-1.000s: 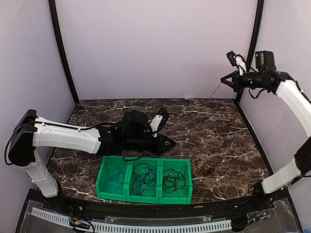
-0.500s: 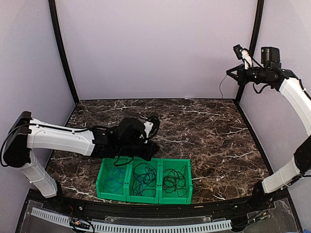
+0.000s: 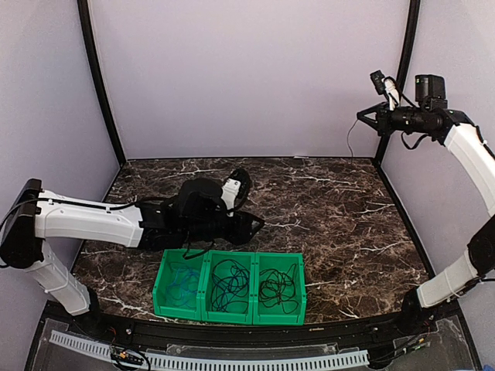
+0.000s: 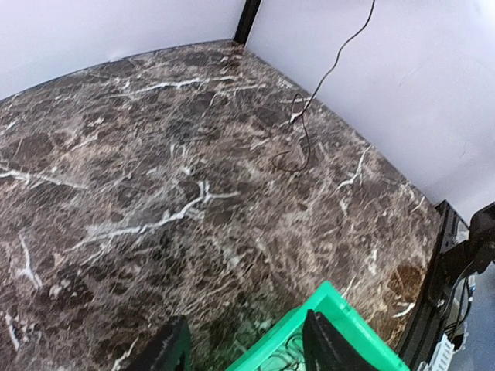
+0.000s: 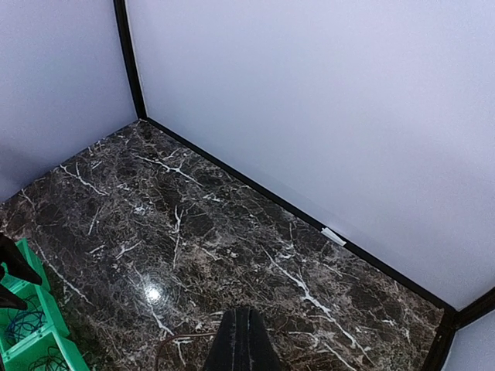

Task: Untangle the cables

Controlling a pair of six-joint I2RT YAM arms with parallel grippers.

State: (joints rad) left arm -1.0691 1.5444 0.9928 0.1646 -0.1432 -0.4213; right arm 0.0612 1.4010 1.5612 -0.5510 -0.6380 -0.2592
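A dark marble counter [image 3: 340, 224] is shown from above, with a green bin [image 3: 232, 315] of three compartments at its near edge.

The left arm [image 3: 85, 220] is stretched low across the counter, just behind the bin. The right arm [image 3: 472, 154] is raised high, well apart from the bin, toward the far right corner.

The left end effector [image 3: 251, 224] hovers just behind the bin's back wall. Its fingers [image 4: 166, 352] are spread and nothing is held between them. The right end effector [image 3: 362, 120] is pressed together on the top of a thin dark cable [image 4: 325, 77]. This cable hangs down from it, and its lower end rests in a small loop on the counter, far behind and to the right of the bin.

A blue cable [image 3: 182, 282] is coiled in the bin's left compartment, a dark cable [image 3: 230, 282] in the middle one and a black cable [image 3: 278, 287] in the right one.

The step in hand is judged to be lifting out a last separated cable, with most of the sorting done. The next move probably calls for the hanging cable to be carried toward the bin and lowered slowly, so that its loose end is not dragged into the coils already stowed. The intended compartment cannot be told.
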